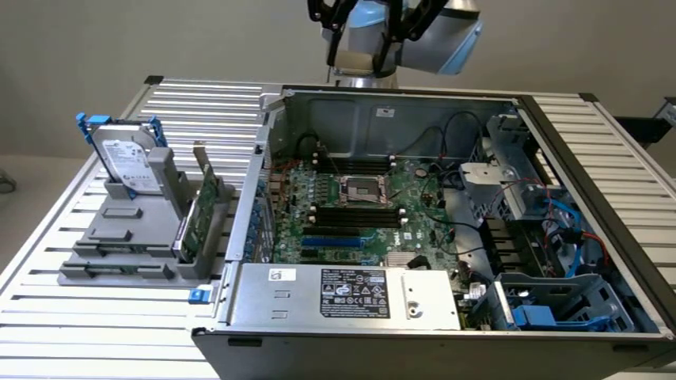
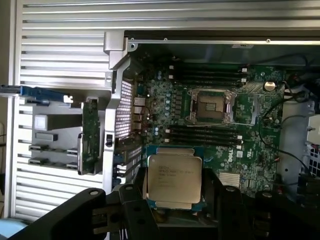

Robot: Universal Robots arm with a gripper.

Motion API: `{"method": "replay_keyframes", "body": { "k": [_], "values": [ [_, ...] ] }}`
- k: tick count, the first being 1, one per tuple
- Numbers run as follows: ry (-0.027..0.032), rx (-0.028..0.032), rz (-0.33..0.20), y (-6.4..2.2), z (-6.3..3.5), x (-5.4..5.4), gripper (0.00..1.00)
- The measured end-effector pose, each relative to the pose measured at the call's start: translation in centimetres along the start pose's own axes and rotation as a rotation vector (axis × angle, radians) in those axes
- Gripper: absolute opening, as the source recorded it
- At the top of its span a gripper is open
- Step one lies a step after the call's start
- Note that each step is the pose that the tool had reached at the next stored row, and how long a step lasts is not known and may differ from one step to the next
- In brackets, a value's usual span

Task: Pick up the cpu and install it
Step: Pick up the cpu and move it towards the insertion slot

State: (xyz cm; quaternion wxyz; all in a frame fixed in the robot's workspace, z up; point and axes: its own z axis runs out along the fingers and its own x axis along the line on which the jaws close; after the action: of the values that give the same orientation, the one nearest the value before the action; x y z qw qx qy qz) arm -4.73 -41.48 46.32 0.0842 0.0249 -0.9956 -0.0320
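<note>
The cpu (image 2: pixel 174 180), a flat square chip with a matte silver top and a pale rim, sits between the dark fingers (image 2: pixel 134 202) of my gripper (image 2: pixel 176 197), which is shut on its two sides. It hangs high above the open computer case (image 1: pixel 253 186). On the green motherboard (image 2: pixel 255 107) the dark metal-framed socket (image 2: pixel 210 106) lies open and empty. In the exterior view the arm (image 1: pixel 417 32) stands over the case's far wall, and the socket (image 1: pixel 362 190) lies in the middle of the board.
A silver hard drive in blue brackets (image 1: pixel 129 162) leans on a grey stand (image 1: pixel 127 237) at the exterior view's left, beside an upright green card (image 1: pixel 201 214). The power supply (image 1: pixel 349 293), memory slots (image 1: pixel 359 212), cables and a drive cage (image 1: pixel 555 305) crowd the case. All rests on a slatted table (image 1: pixel 63 332).
</note>
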Motion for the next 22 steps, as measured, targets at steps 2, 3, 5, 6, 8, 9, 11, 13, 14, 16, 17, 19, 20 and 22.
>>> {"method": "replay_keyframes", "body": {
  "k": [2, 3, 5, 6, 8, 9, 11, 13, 14, 16, 17, 19, 20, 22],
  "values": [
    [-0.0039, 0.0005, 0.000, 0.31, 0.28, -0.1, 0.54],
    [-0.0047, 0.0006, 0.000, 0.49, 0.45, -0.1, 0.54],
    [-0.0049, 0.0007, 0.000, 0.91, 0.83, -0.2, 0.54],
    [-0.0049, 0.0007, 0.000, 1.19, 1.01, -0.4, 0.54],
    [-0.0050, 0.0010, 0.000, 1.79, 1.32, -0.9, 0.54],
    [-0.0050, 0.0010, 0.000, 2.06, 1.46, -1.3, 0.54],
    [-0.0049, 0.0013, 0.000, 2.62, 1.74, -2.1, 0.54],
    [-0.0048, 0.0015, 0.000, 3.15, 2.01, -2.9, 0.54],
    [-0.0048, 0.0016, 0.000, 3.41, 2.17, -3.2, 0.54],
    [-0.0050, 0.0014, 0.000, 3.73, 2.52, -3.4, 0.54],
    [-0.0050, 0.0014, 0.002, 3.87, 2.69, -3.5, 0.54],
    [-0.0051, 0.0009, 0.004, 4.12, 3.06, -3.6, 0.54],
    [-0.0053, 0.0006, 0.006, 4.24, 3.24, -3.7, 0.54],
    [-0.0055, 0.0000, 0.010, 4.50, 3.61, -3.8, 0.54]
  ]
}}
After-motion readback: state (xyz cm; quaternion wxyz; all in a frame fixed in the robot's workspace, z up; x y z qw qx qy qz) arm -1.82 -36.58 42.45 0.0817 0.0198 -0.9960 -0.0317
